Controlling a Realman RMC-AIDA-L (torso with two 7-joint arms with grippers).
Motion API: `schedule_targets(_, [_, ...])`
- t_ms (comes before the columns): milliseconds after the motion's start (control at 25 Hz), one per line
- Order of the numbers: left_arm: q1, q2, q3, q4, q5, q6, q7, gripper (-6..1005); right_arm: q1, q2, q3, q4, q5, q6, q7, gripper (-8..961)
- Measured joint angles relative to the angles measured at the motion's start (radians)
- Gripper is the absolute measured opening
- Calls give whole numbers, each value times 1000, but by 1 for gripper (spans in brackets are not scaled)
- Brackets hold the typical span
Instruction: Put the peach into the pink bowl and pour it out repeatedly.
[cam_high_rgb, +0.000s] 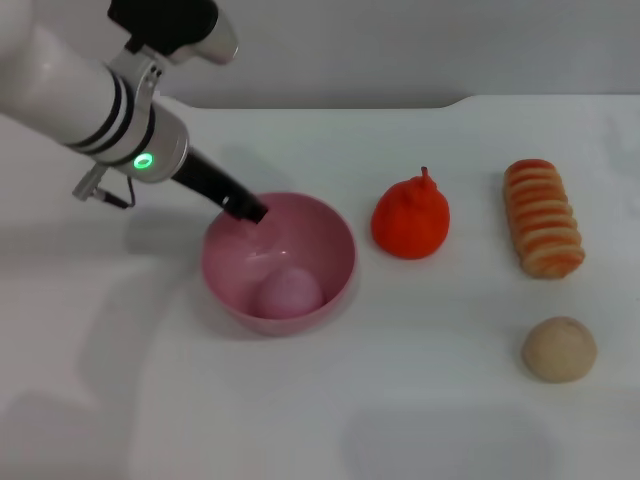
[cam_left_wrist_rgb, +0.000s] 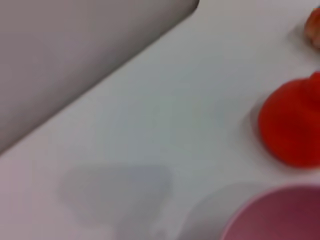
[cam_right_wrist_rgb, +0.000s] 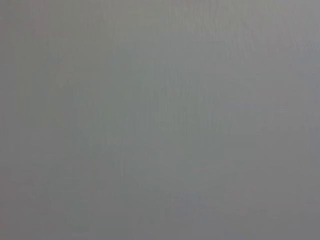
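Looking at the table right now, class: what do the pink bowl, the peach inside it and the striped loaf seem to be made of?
The pink bowl looks like glossy plastic: light glints on its inner wall. The peach looks matte, perhaps foam or soft plastic, with no shine. The striped loaf seems a moulded toy, its material unclear. The left end effector sits at the bowl's rim.

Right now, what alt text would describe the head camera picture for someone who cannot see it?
A pale pink peach lies inside a glossy pink bowl while the left gripper reaches to its rim. To its right on the white table are a red-orange pear-shaped fruit, striped bread and a beige ball.
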Motion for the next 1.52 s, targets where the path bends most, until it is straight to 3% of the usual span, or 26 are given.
schedule_targets(240, [3,-1,-7,99,-90,-29,74,498,0,1,-2,6,-3,0,3,427])
schedule_targets(400, [55,0,-15,126,-342,-265,294,554,1,2,-2,14,-4,0,3,427])
schedule_targets(440, [55,0,-15,126,-342,-265,294,561,1,2,-2,14,-4,0,3,427])
schedule_targets(480, [108,-3,-7,112,-558,-436,494,569,1,3,-2,14,-3,0,3,427])
schedule_targets(560, [150,-6,12,99,-742,-540,652,584,1,3,-1,15,0,0,3,427])
schedule_targets(640, [202,-9,40,66,-1071,-653,925,582,0,3,4,18,2,0,3,426])
schedule_targets(720, [225,-10,46,28,-1308,-678,1130,581,0,3,9,25,2,0,-1,426])
schedule_targets(840, [255,-11,27,-128,-1789,-582,1549,578,7,2,25,39,2,4,-6,426])
schedule_targets(920, [261,-10,8,-282,-2055,-411,1779,577,18,1,46,57,2,3,-11,426])
schedule_targets(960, [261,-10,8,-282,-2055,-411,1779,576,23,1,58,66,2,2,-18,426])
schedule_targets(1000, [258,-10,-2,-474,-2305,-188,1954,575,30,0,73,75,2,4,-41,426])
schedule_targets(1120, [257,-13,1,-627,-2495,-31,2071,575,38,1,93,87,6,8,-84,427])
schedule_targets(1240, [285,-16,7,-700,-2602,7,2125,575,57,3,122,123,54,6,-159,427])
schedule_targets(1520, [385,-17,16,-728,-2663,44,2123,575,89,1,128,190,154,10,-283,428])
